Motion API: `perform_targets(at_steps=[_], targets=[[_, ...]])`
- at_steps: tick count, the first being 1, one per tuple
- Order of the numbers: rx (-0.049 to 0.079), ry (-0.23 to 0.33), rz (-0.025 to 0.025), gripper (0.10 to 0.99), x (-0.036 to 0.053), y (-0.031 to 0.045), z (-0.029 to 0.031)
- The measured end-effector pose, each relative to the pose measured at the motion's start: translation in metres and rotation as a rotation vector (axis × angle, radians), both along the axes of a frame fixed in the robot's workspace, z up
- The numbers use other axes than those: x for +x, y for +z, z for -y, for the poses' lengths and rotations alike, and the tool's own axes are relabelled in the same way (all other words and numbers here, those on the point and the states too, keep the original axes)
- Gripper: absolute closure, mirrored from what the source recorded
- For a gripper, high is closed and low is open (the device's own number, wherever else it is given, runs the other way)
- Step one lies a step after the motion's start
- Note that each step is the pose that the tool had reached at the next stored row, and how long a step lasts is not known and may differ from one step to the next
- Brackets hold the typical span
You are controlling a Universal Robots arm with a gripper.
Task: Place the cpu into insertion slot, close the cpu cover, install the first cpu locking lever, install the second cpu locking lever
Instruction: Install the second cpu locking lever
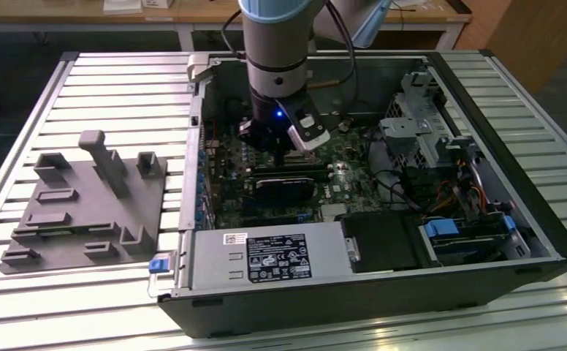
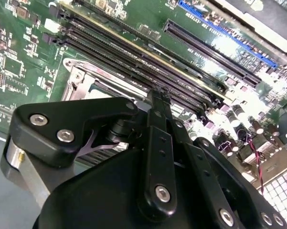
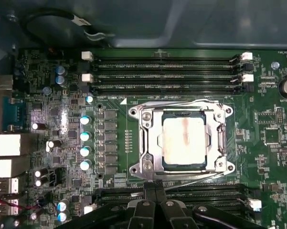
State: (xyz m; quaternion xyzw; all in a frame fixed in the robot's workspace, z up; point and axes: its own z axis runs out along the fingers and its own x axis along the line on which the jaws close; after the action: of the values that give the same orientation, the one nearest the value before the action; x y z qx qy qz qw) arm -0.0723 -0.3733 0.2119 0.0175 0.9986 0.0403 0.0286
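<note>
On the slatted metal table (image 1: 99, 73), going from the exterior view's left to its right, a grey fixture plate (image 1: 79, 212) with upright blocks comes first, then the open computer case (image 1: 517, 219) lying on its side, with the power supply (image 1: 264, 257) along its near edge. The arm (image 1: 278, 44) reaches straight down into the case, and the gripper (image 1: 286, 153) hangs just above the green circuit board (image 1: 347, 191), well to the left of the drive cage (image 1: 425, 117) on the exterior view's right.

In the first wrist view the board (image 3: 47, 100) carries silver-topped capacitors (image 3: 85, 136) and then the insertion slot (image 3: 181, 143) with its metal rim. The cpu (image 3: 183, 140), silvery-tan on top, sits inside the slot, and the cpu cover (image 3: 150, 143) lies flat down around it, its window framing the chip. A thin locking lever (image 3: 196, 180) runs along the socket edge nearest the gripper. Memory slots (image 3: 164, 74) run along the far side of the socket.

The gripper's fingers (image 3: 155, 210) come together in a narrow line with nothing between them; they appear closed and empty. They stand just beside the socket's near edge, close to the lever, with the cpu a little beyond the fingertips. In the second wrist view the black finger linkage (image 2: 157, 157) covers most of the socket, and a corner of the socket frame (image 2: 79, 78) shows past it.
</note>
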Motion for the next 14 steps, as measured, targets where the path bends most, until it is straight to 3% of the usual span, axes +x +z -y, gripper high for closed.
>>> perform_targets(at_steps=[7, 14], targets=[[0.043, 0.002, 0.0000, 0.980, -0.0011, -0.0027, 0.0089], [0.063, 0.002, 0.0000, 0.980, -0.0024, -0.0030, 0.0221]])
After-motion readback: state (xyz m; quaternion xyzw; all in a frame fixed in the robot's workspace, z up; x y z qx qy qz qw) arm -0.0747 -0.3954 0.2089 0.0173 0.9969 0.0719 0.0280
